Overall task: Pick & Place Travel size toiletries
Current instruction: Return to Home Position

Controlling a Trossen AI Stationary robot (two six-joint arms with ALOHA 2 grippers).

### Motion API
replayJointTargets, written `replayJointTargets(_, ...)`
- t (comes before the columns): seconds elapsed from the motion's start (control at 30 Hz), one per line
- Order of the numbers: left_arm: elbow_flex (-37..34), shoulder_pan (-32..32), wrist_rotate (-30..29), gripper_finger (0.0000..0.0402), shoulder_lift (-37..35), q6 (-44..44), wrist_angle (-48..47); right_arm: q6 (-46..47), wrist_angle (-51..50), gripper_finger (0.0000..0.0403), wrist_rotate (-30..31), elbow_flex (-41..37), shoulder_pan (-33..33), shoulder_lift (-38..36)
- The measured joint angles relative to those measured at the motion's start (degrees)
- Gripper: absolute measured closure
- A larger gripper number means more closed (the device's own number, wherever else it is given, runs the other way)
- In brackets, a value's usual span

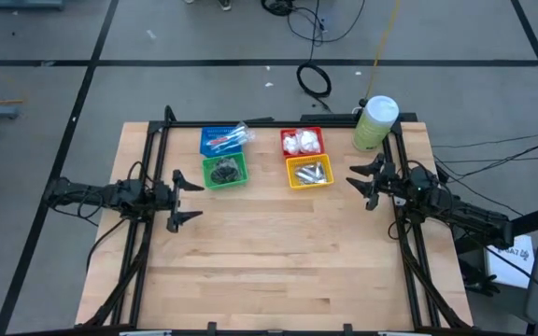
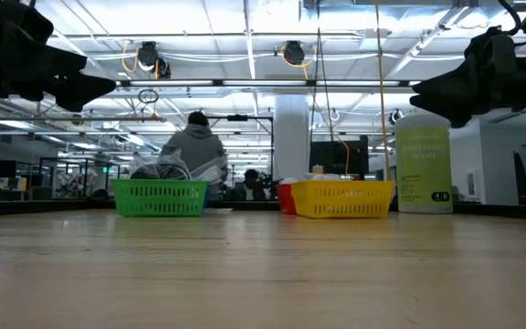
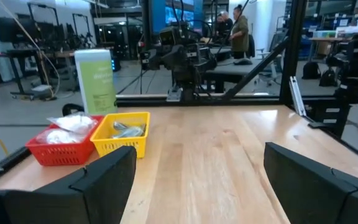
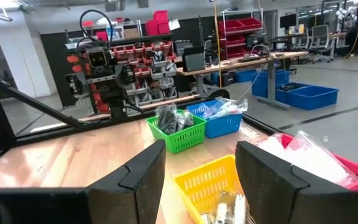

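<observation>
The toiletries lie in four small baskets at the table's far middle. Wrapped toothbrushes [image 1: 227, 138] fill the blue basket [image 1: 211, 147], and dark discs [image 1: 223, 171] the green basket [image 1: 224, 183]. White packets [image 1: 301, 142] sit in the red basket [image 1: 288, 135], silver tubes [image 1: 312, 172] in the yellow basket [image 1: 296, 179]. My left gripper [image 1: 183, 199] hovers open at the table's left side, pointing level toward the right, nothing between its fingers. My right gripper [image 1: 362, 180] hovers open at the right side, just right of the yellow basket [image 4: 207, 177], pointing left, also holding nothing.
A tall pale-green canister with a white lid [image 1: 375, 123] stands at the far right corner, behind my right gripper. Black frame rails [image 1: 148, 159] run along both sides of the table. Bare wood [image 1: 278, 252] stretches from the baskets to the near edge.
</observation>
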Motion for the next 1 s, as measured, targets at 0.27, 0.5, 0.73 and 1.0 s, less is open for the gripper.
replayJointTargets(0.27,-0.2,0.0,-0.38,0.0055,-0.02,1.14,2.16,0.02,1.15,0.0218,-0.01,0.0,0.0,0.02)
replayJointTargets(0.5,-0.2,0.0,-0.51,0.0055,-0.02,1.15,2.49,0.02,1.26,0.0217,0.04,0.0,0.0,0.0)
replayJointTargets(0.73,-0.2,0.0,-0.51,0.0055,-0.02,1.15,2.68,0.02,1.35,0.0219,0.06,0.0,0.0,0.0)
replayJointTargets(1.0,-0.11,0.0,-0.49,0.0055,-0.02,1.17,2.75,0.02,1.37,0.0216,0.09,0.0,0.0,0.02)
